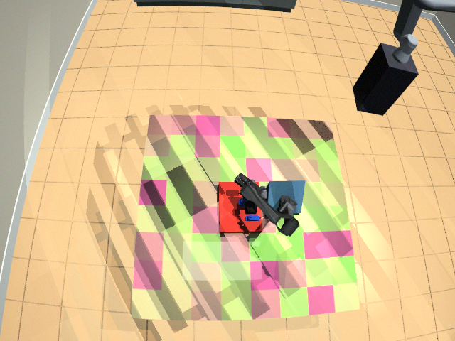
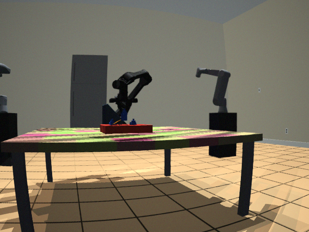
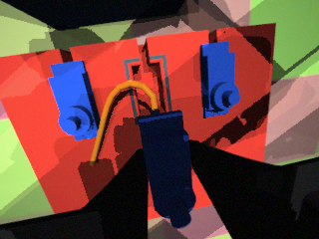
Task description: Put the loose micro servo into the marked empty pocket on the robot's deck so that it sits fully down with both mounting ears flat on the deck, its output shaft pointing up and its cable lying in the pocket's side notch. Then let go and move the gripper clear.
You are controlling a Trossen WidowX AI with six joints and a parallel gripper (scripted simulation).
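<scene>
The red deck (image 1: 229, 222) (image 2: 129, 129) (image 3: 35, 90) lies on the chequered table (image 1: 176, 256) (image 2: 75, 142). Two blue servos (image 3: 75, 105) (image 3: 219, 82) sit in it, shafts up, on either side of the marked empty pocket (image 3: 166, 80), which is outlined in grey. My gripper (image 3: 165, 150) (image 1: 250, 208) (image 2: 123, 112) is shut on the loose dark blue micro servo (image 3: 166, 164) (image 2: 123, 114) and holds it above the deck, just short of the pocket in the wrist view. Its orange cable (image 3: 107, 115) arcs over the pocket's lower part, its free end down on the deck.
My arm's blue-grey base block (image 1: 290, 192) (image 2: 106, 113) stands right beside the deck. A grey arm on a black pedestal (image 2: 220, 90) (image 1: 385, 79) stands off the table. A grey cabinet (image 2: 88, 90) is at the back wall.
</scene>
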